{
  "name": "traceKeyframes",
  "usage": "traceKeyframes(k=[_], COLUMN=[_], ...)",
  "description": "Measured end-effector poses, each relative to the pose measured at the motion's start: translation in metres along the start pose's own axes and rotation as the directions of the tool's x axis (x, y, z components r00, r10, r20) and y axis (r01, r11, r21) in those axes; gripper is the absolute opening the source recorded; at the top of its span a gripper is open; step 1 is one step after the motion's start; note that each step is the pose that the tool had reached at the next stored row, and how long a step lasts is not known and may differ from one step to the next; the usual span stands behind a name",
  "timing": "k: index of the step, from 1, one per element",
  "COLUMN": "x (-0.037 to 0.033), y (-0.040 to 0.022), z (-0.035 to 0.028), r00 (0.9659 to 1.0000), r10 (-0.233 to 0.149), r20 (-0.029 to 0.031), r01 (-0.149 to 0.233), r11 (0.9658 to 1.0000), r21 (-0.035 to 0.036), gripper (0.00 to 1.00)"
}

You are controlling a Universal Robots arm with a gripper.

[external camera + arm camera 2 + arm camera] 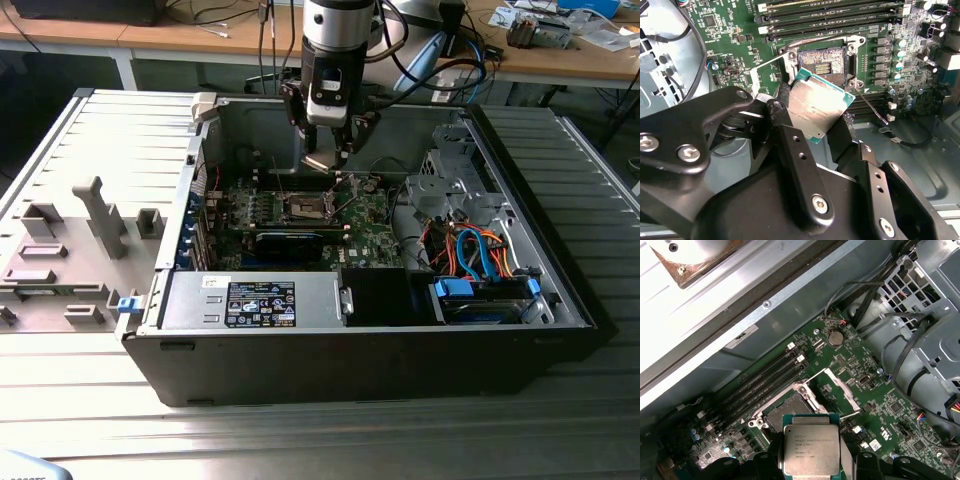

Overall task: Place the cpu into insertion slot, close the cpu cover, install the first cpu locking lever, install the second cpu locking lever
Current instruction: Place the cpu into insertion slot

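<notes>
step: placing cpu (817,112), judged | jaws: clamped on cpu edges, chip tilted above bare socket (822,62) | cpu cover (845,390): raised open | need: probably levelling, squaring over socket

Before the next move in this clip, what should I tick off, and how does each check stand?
1. cpu gripped by the tool: ok, shut on two opposite edges.
2. Socket free to receive it: ok, its contact field is bare.
3. cpu cover swung open: ok, raised off the socket.
4. Locking lever released: ok, it angles away from the socket corner.
5. cpu squared to the socket: not yet; it hangs above the board, not seated.
</notes>
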State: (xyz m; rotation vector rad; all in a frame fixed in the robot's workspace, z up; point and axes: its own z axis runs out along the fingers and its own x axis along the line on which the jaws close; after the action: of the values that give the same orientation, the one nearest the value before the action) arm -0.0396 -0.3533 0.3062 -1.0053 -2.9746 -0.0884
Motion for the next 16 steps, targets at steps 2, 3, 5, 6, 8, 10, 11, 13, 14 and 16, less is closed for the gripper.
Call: traceKeyframes(k=[2,3,5,6,8,10,11,13,14,16], x=[0.0,0.0,0.0,0.0,0.0,0.0,0.0,0.0,0.0,0.0], y=[0.0,0.0,0.0,0.0,0.0,0.0,0.0,-0.0001,0.0,-0.0001], z=[0.0001,0.0002,0.0003,0.0004,0.0005,0.0007,0.0007,0.0009,0.001,0.001], r00=[1.0,1.0,1.0,0.9999,0.9999,0.9998,0.9998,0.9997,0.9997,0.9996], r10=[0.004,0.005,0.008,0.01,0.014,0.019,0.021,0.024,0.026,0.028], r20=[0.0002,0.0003,0.0004,0.0005,0.0007,0.001,0.0011,0.0012,0.0014,0.0015], r01=[-0.004,-0.005,-0.008,-0.01,-0.014,-0.019,-0.021,-0.024,-0.026,-0.028], r11=[1.0,1.0,1.0,0.9999,0.9999,0.9998,0.9998,0.9997,0.9997,0.9996], r21=[0.0,-0.0001,-0.0002,-0.0002,-0.0003,-0.0004,-0.0004,-0.0005,-0.0005,-0.0005], gripper=[0.54,0.54,0.54,0.54,0.54,0.54,0.54,0.54,0.54,0.54])
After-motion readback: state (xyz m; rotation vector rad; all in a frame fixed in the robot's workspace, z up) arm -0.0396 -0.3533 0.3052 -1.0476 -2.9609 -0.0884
